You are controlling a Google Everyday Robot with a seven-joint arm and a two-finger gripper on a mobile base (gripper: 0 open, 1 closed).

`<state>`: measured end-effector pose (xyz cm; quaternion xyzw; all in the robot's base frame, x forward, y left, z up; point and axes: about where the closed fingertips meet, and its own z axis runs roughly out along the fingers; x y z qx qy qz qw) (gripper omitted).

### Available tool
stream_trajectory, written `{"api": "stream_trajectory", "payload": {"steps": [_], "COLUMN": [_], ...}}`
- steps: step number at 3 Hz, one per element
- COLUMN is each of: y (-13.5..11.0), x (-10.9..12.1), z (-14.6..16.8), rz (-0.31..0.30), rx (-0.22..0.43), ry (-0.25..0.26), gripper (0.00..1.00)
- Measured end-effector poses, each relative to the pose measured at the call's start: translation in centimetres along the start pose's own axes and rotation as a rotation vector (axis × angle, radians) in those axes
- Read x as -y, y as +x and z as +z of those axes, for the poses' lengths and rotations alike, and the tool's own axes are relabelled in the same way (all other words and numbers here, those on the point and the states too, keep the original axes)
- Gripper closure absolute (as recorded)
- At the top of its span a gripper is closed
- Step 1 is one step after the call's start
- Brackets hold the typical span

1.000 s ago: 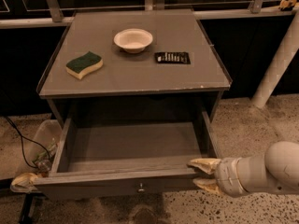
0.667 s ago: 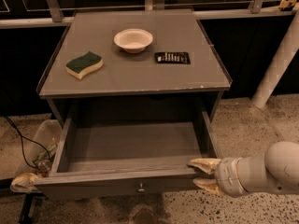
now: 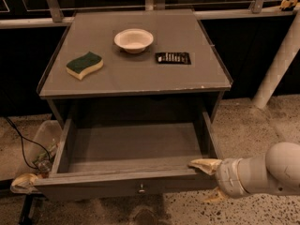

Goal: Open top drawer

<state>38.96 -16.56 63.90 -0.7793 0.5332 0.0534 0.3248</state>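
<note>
Standing pulled well out of the grey cabinet, the top drawer fills the camera view's six o'clock area, its deep box exposed and a small round knob at the centre of its front panel. At four o'clock the gripper reaches in from the right on a white arm. Its jaws are spread, the upper tan finger lying on the top edge of the panel's right end and the other lower down, just beside that corner. On the tabletop toward twelve o'clock sit a white bowl, a black packet to its right, and a green-and-yellow sponge at ten o'clock.
</note>
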Motion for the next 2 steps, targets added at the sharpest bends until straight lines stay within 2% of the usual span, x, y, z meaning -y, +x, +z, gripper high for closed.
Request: {"api": "stream_trajectory", "payload": {"steps": [1,2], "y": [0.0,0.0], "x": [0.0,0.0], "z": [0.0,0.0], "rz": [0.0,0.0], "rx": [0.0,0.0], "ry": [0.0,0.0], "gripper": [0.0,0.0]}}
